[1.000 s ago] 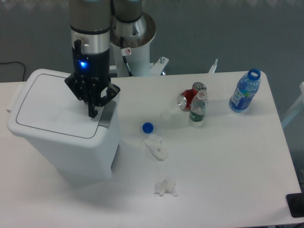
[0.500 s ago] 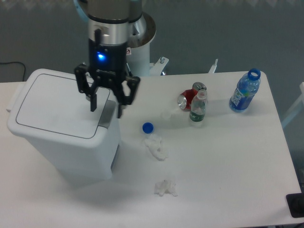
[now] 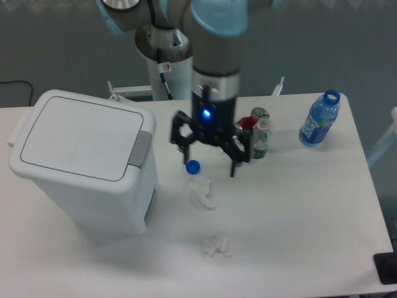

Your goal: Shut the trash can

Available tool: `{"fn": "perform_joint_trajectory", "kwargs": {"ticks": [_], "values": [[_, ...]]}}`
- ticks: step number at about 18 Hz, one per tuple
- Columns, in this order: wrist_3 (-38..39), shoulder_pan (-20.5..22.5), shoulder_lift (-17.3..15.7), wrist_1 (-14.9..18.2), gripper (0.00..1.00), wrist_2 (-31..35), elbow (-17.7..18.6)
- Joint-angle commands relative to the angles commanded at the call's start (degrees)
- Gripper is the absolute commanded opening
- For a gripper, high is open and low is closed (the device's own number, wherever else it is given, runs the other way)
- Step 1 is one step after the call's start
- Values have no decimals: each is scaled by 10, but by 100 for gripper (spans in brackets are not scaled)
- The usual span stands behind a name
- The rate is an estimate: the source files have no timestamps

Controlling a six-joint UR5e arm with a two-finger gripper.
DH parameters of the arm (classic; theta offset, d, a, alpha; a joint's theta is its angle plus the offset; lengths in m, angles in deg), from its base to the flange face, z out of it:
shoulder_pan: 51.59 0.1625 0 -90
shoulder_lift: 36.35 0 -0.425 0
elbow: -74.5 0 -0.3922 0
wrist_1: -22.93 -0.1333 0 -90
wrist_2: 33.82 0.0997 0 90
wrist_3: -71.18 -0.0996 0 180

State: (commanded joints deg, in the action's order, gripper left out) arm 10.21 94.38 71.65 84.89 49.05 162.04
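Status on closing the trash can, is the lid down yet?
Looks done: the trash can has its lid lying flat, grey latch at the front edge. In hand: nothing; the gripper is open and empty, off the bin, above the table near the blue cap. Left: apparently nothing, though I can't tell if the latch has clicked.

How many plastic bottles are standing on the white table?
2. A blue-tinted capped plastic bottle stands near the far right edge. A small clear plastic bottle with a green label stands near the middle, beside the red cans; the arm partly covers this area, so another may be hidden.
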Motion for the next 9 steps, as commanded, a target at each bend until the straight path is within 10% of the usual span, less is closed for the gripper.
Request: {"fn": "perform_joint_trajectory", "kwargs": {"ticks": [9], "values": [[-115, 30, 79, -35, 100, 64, -7]]}}
